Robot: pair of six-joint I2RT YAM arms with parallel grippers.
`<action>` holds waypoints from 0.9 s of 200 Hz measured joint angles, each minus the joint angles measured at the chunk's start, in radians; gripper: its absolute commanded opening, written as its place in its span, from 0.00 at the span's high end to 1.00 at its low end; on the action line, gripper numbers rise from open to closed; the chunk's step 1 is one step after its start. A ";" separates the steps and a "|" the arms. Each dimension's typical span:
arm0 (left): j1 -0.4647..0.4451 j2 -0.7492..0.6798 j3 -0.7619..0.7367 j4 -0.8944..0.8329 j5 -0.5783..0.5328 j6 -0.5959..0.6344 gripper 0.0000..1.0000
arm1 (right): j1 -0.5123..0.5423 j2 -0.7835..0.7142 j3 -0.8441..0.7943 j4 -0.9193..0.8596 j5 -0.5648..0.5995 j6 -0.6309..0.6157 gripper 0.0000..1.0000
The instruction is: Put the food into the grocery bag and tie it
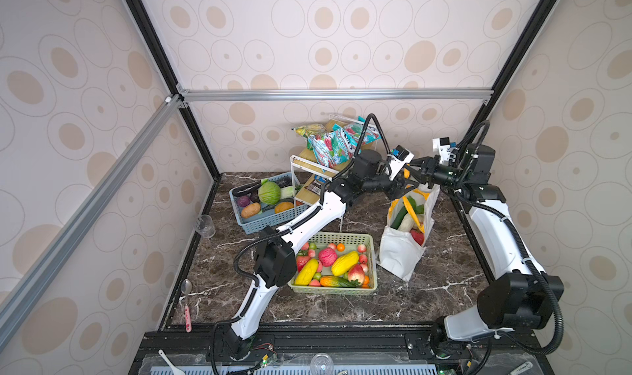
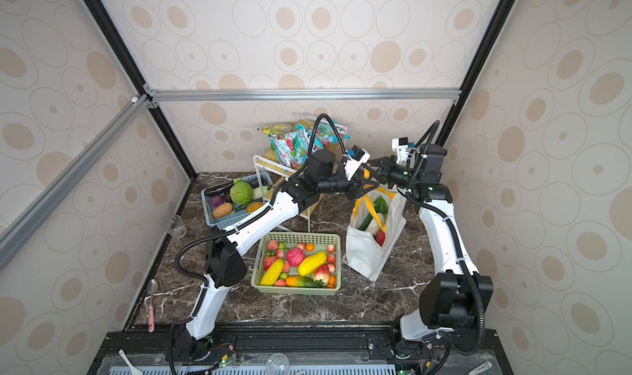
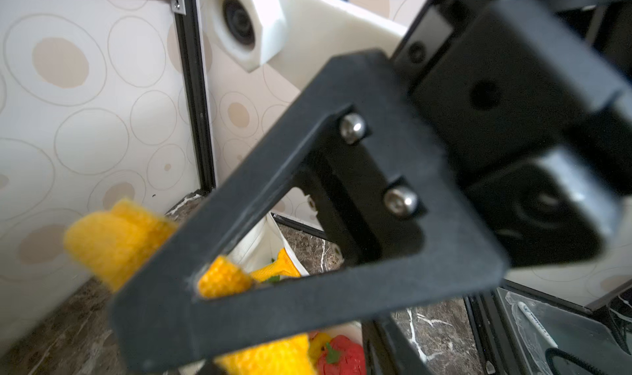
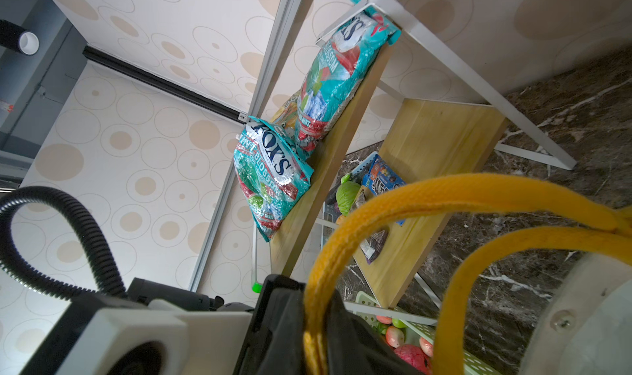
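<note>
Yellow straps (image 1: 406,173) are stretching up from the white bag (image 1: 398,253), which is holding food (image 1: 406,221) and standing beside the green basket (image 1: 333,289). In both top views the left pincer (image 1: 405,188) and right pincer (image 1: 415,171) are meeting above it. Left wrist: a strap is lying against a black finger (image 3: 239,219). Right wrist: straps are looping over the left pincer. Pinching or spread, I cannot tell. Tying seems to be starting; next, the straps are needing crossing.

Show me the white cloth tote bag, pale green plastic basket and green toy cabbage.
white cloth tote bag (image 1: 398,253): in a top view, side panel.
pale green plastic basket (image 1: 333,289): in a top view, near wall.
green toy cabbage (image 1: 269,192): in a top view, its middle.
</note>
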 measured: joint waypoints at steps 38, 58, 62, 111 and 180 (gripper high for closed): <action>0.001 -0.047 -0.108 0.015 -0.042 -0.005 0.31 | -0.056 -0.078 -0.076 -0.027 0.026 -0.005 0.88; 0.002 -0.061 -0.129 0.021 -0.060 -0.013 0.27 | -0.076 -0.098 -0.090 -0.039 0.030 -0.008 0.89; 0.002 -0.065 -0.132 0.022 -0.064 -0.018 0.27 | -0.076 -0.098 -0.090 -0.040 0.030 -0.009 0.89; 0.007 -0.101 -0.140 -0.016 -0.184 -0.085 0.30 | -0.076 -0.101 -0.090 -0.055 0.044 -0.028 0.89; 0.024 -0.249 -0.327 -0.053 -0.230 -0.274 0.32 | -0.078 -0.105 -0.090 -0.135 0.070 -0.074 0.91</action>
